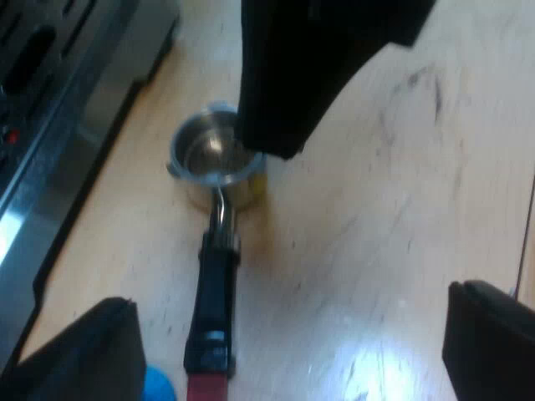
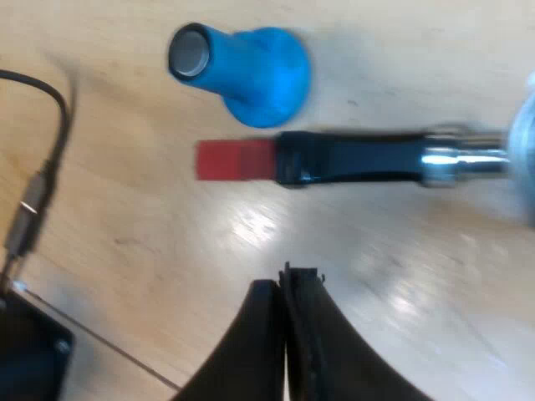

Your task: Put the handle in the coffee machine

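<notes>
Spread wide, the left pincer (image 1: pixel 288 296) hangs open over the table (image 1: pixel 401 184), with nothing between its fingers (image 1: pixel 79 355). Under it the holder (image 1: pixel 213 276) lies loose on the table, not locked into the machine (image 1: pixel 58 100). Its metal basket (image 1: pixel 209 154) sits mouth up near the machine's edge but apart from it. What can be seen of the basket's inside is bare, shiny metal.

The dark handle (image 2: pixel 351 157) lies flat on the table and runs away from the basket to its red end (image 2: pixel 234 159). A blue tamper (image 2: pixel 247 75) rests tilted on the table just beside that red end, its round metal face turned partly up. I cannot tell whether its knob touches the handle.

The right pincer (image 2: pixel 286 280) is closed, its two fingers pressed together and gripping nothing. It hangs above the table near the handle without touching it. In the left wrist view it stands in the way, its tip hiding part of the basket's rim on the side away from the handle.
</notes>
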Action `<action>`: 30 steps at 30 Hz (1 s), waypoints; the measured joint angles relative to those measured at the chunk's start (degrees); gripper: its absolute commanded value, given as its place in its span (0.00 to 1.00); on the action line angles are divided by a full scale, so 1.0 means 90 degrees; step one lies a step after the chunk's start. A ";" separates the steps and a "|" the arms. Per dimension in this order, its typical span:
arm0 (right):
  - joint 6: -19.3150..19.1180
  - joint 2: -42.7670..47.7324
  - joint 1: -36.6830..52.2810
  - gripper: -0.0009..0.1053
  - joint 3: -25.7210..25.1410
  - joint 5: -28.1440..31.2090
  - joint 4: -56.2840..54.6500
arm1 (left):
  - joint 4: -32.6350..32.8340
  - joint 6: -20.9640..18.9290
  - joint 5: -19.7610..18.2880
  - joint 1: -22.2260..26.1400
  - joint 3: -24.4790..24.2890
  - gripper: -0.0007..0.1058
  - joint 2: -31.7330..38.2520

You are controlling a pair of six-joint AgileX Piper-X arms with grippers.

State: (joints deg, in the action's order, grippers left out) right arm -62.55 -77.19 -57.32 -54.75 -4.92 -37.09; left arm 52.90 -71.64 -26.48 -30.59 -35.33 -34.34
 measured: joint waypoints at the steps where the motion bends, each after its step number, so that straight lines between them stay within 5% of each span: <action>1: -0.0063 0.0040 0.0049 0.01 -0.0032 0.0014 -0.0194 | -0.0077 -0.0067 -0.0057 0.0000 0.0000 0.76 0.0000; 3: -0.0314 0.0106 0.0218 0.03 -0.0117 0.0016 -0.0528 | -0.0167 -0.0171 -0.0129 0.0000 0.0000 0.78 0.0000; 6: -0.0712 0.0107 0.0513 0.23 -0.0290 0.0016 -0.1023 | -0.0296 -0.0311 -0.0145 0.0000 0.0000 0.78 -0.0015; 8: -0.0975 0.0107 0.0665 0.49 -0.0391 0.0008 -0.1108 | -0.0315 -0.0377 -0.0145 0.0000 0.0000 0.78 -0.0113; 11: -0.1178 0.0107 0.0809 0.73 -0.0427 0.0008 -0.1108 | -0.0372 -0.0376 -0.0145 0.0000 0.0000 0.78 -0.0254; 30: -0.1951 -0.1430 0.1264 0.75 -0.0702 -0.0095 -0.0984 | -0.0579 -0.0395 -0.0189 0.0000 0.0000 0.78 -0.0526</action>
State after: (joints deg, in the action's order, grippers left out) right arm -80.12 -90.06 -45.95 -61.07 -5.77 -45.94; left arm 47.68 -75.20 -28.18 -30.59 -35.33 -39.08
